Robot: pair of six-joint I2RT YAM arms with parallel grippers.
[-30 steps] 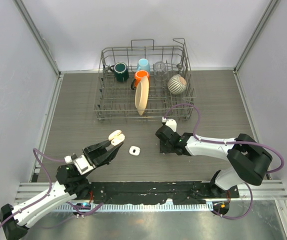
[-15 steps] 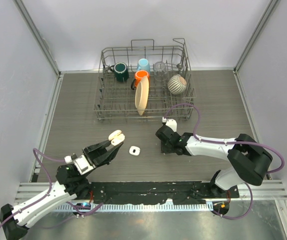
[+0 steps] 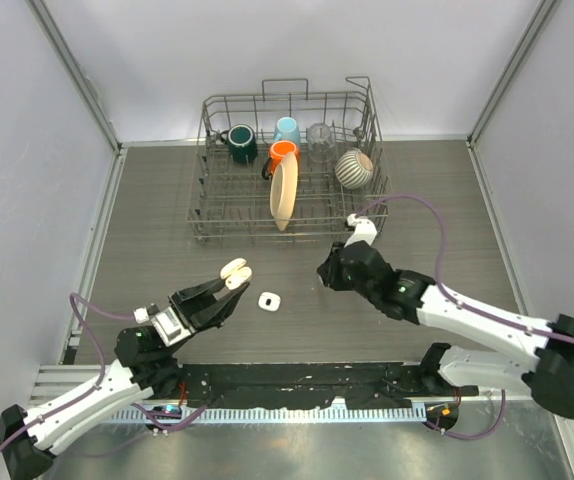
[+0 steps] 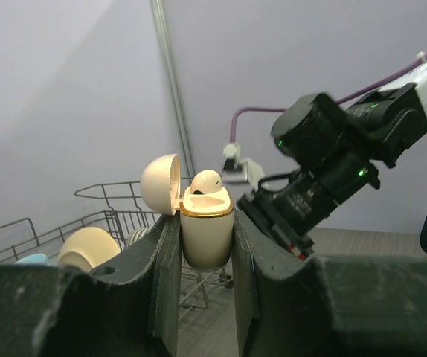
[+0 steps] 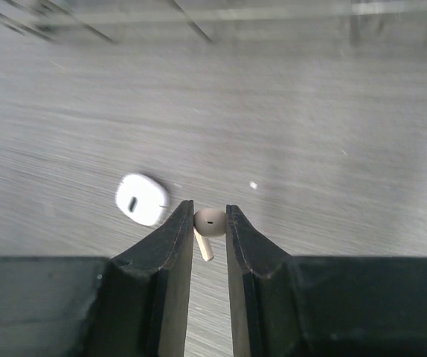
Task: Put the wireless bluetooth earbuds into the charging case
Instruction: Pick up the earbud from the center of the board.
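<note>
Pinching tiny white comma-shaped earbud tight between fingers of right gripper; small white glossy object lying on grey wood-grain table just beside, between both arms. Clamping beige open-lidded twin case upright in left gripper, second white bud seated inside.

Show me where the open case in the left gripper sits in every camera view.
Top external: the open beige case is left of centre, at the left gripper's tip.
Left wrist: mid-picture, clamped between the fingers, lid tipped back to the left.
Right wrist: not in it.
Shared landmark: the wire dish rack, beyond the case in those two views.
</note>
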